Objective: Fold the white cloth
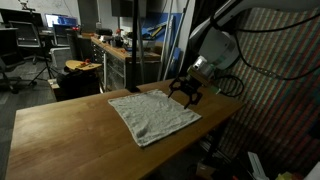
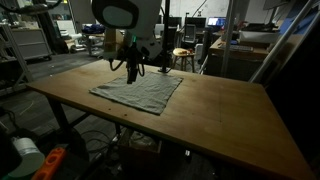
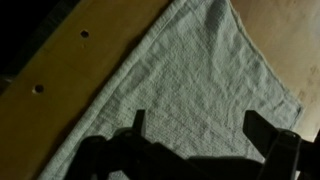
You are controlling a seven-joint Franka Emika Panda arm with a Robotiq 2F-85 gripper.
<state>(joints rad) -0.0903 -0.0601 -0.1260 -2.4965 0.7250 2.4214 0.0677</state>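
The white cloth (image 1: 152,115) lies flat and spread out on the wooden table (image 1: 60,135); it also shows in an exterior view (image 2: 140,92) and fills the wrist view (image 3: 190,85). My gripper (image 1: 186,96) hangs open well above the cloth's far edge, near a corner; it also shows in an exterior view (image 2: 133,72). In the wrist view the two dark fingers (image 3: 196,125) stand wide apart over the cloth with nothing between them.
The table edge with two small holes (image 3: 60,65) runs along the cloth's left side in the wrist view. Bare wood (image 2: 230,115) lies beside the cloth. Workbenches, chairs and a stool (image 1: 80,66) stand behind the table.
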